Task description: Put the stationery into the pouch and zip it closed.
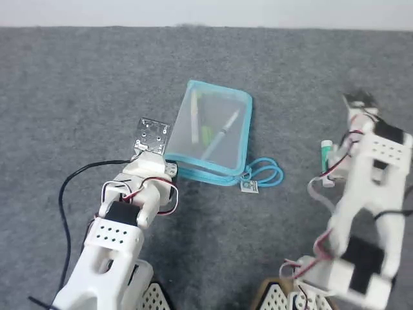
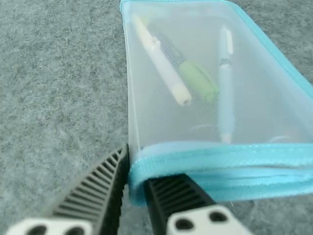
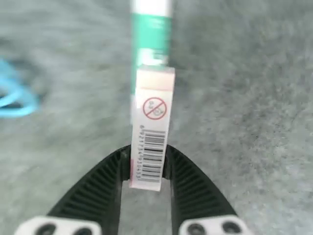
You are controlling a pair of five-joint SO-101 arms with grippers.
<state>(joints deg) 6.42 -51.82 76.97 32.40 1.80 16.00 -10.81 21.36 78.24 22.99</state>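
High view: a translucent pouch with teal edging lies at the middle of the grey felt-covered table, tilted so that its zip edge faces near. A teal cord loop trails from its near right corner, with a small tag touching the cord. Three items show through the pouch's wall: a white marker, a green highlighter and a pale blue pen. The marker and highlighter lie crossed toward the left side, and the pen is just right of them.

The left arm comes in from the near left. In the left wrist view, the left gripper is pinched on the pouch's near left corner, with the teal zip band caught between its black ribbed fingers. Whether the zip is open or shut cannot be told.

The right arm stands at the right side of the table, well apart from the pouch. A green-and-white stick is just left of it, lying near-to-far. In the right wrist view, the right gripper is clamped on a small white block with a barcode label, and the green-and-white stick lies beyond the jaws on the felt. A bit of the teal cord shows off to one side.
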